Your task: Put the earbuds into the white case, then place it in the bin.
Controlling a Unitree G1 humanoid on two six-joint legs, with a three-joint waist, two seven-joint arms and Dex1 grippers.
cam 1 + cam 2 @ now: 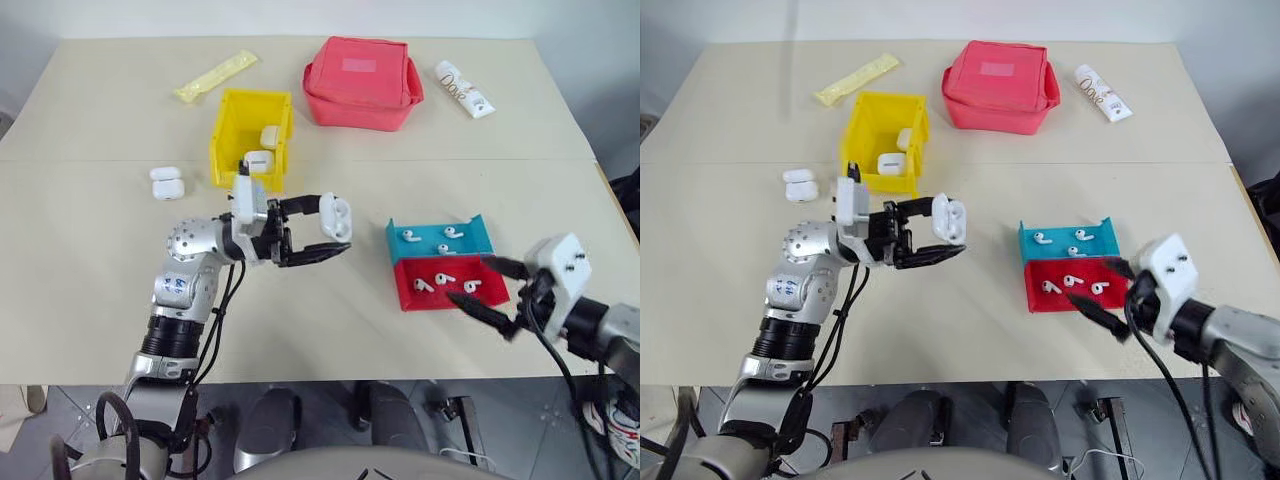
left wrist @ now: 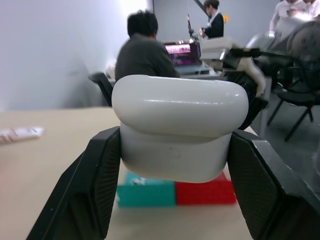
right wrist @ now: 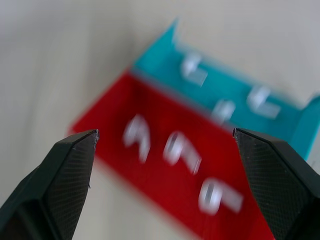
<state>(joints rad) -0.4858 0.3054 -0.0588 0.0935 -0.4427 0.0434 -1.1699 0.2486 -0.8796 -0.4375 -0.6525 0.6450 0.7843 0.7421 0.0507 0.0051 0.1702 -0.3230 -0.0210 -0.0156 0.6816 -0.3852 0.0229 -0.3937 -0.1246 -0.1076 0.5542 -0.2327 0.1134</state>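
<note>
there, white cases (image 1: 262,147) in bin (image 1: 226,140)

Beige table (image 1: 100,250). On it: yellow bin (image 1: 227,140) near the middle back, red pouch (image 1: 362,82) beside it, yellow packet (image 1: 215,77) at far left back, white tube (image 1: 464,89) at right back. A white case (image 1: 165,183) lies left of the bin. Teal tray (image 1: 440,239) and red tray (image 1: 447,284) sit touching, right of centre.
</note>
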